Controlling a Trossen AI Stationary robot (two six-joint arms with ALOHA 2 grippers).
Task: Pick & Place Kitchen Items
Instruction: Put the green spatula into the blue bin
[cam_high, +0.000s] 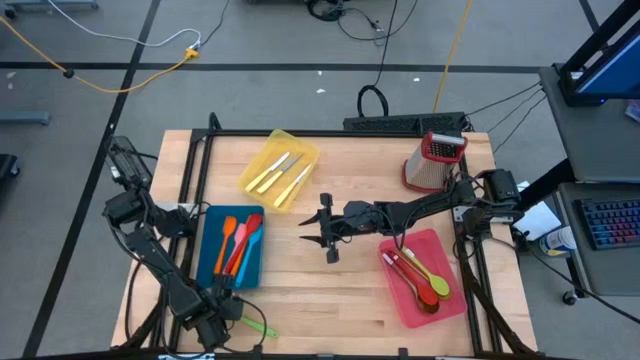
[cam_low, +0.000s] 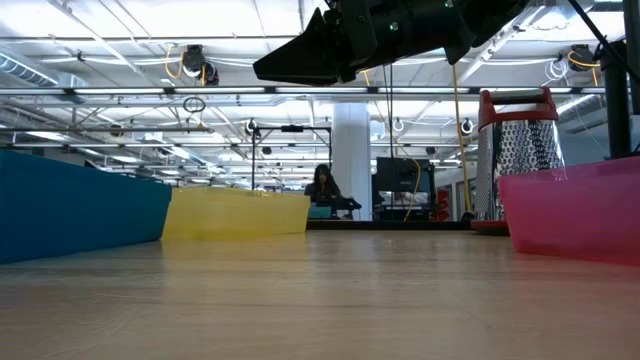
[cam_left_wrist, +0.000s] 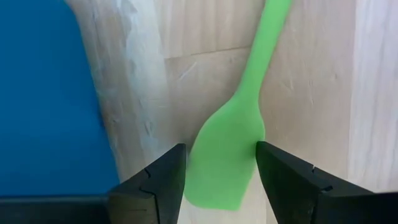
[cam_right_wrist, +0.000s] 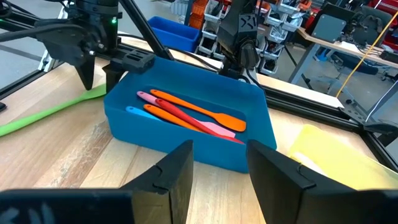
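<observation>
A green spatula (cam_high: 256, 325) lies flat on the table near the front edge, just right of the blue tray (cam_high: 206, 250). My left gripper (cam_high: 228, 302) points down over it, open, with one finger on each side of the spatula's blade (cam_left_wrist: 227, 158); its handle (cam_left_wrist: 264, 43) runs away from the fingers. The blue tray holds orange, red, pink and blue spatulas (cam_right_wrist: 193, 115). My right gripper (cam_high: 325, 238) hangs open and empty above the table's middle; it also shows in the low view (cam_low: 300, 58). My left gripper comes from above with its fingers (cam_left_wrist: 165, 180) at the two side edges of the green spatula's blade, across it. The spatula lies flat on the table. Whether the fingers touch the blade, I cannot tell.
A yellow tray (cam_high: 262, 160) with cream-handled knives stands at the far middle. A pink tray (cam_high: 400, 300) with red and yellow-green spoons stands at the near right. A red-topped metal grater (cam_high: 435, 160) stands at the far right. Bare wood lies between the trays.
</observation>
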